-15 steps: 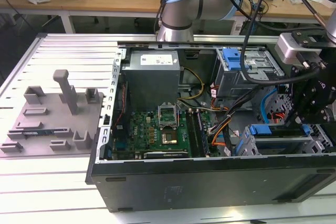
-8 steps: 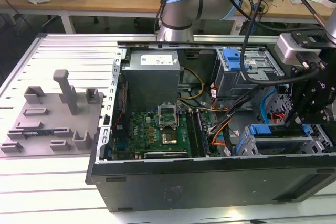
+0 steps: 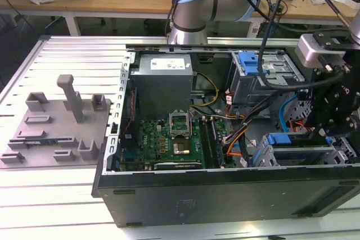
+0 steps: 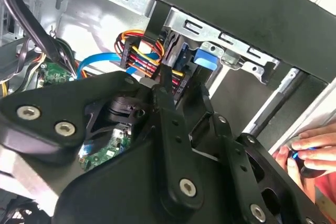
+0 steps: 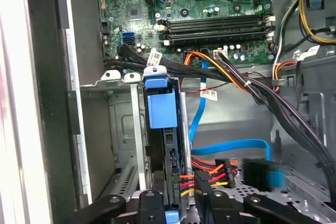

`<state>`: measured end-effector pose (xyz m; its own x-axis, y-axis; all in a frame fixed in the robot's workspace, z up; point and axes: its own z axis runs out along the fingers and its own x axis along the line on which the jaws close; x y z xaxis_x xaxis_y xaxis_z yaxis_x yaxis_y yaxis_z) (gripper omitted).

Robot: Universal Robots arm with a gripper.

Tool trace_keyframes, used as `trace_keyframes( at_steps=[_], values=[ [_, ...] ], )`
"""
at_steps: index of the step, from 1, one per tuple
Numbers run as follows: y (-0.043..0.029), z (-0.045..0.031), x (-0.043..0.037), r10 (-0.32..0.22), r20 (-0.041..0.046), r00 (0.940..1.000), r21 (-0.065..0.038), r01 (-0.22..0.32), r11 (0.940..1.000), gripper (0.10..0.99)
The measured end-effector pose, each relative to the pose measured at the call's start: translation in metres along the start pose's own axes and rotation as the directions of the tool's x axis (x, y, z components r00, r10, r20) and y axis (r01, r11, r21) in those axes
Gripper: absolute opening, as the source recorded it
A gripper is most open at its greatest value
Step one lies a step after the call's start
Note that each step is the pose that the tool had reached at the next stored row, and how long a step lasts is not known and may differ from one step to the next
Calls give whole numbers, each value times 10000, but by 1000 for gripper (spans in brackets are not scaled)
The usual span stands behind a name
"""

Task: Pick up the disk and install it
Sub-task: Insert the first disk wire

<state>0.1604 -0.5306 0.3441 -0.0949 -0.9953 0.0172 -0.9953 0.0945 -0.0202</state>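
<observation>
Outside the computer case, toward the exterior view's left, a grey fixture plate lies flat on the slatted worktop, just beside the case's open side. Inside the case, the green motherboard covers the floor, with the grey power supply against the case's far wall beyond it. Further toward the exterior view's right, a grey metal drive cage topped by a blue latch piece sits in the case's far corner. The disk stands on edge in the drive bay at the case's near corner, its blue carrier tab uppermost, beside bundled red, yellow and orange cables. The black end effector hangs over that bay, right at the disk; whether it is gripping the disk cannot be told. In the second wrist view, a person's hand rests just outside the case's black wall.
</observation>
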Motion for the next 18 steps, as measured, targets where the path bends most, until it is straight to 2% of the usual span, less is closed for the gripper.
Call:
trace_keyframes(
  at_steps=[7, 13, 18],
  values=[
    [-2, -199, -18, 0, 1, 10000, 0, 0, 10000, 365],
    [-4, -300, -30, 0, 3, 10000, -1, 0, 10000, 365],
    [-4, -302, -32, 0, -1, 10000, 0, 0, 10000, 365]
  ],
)
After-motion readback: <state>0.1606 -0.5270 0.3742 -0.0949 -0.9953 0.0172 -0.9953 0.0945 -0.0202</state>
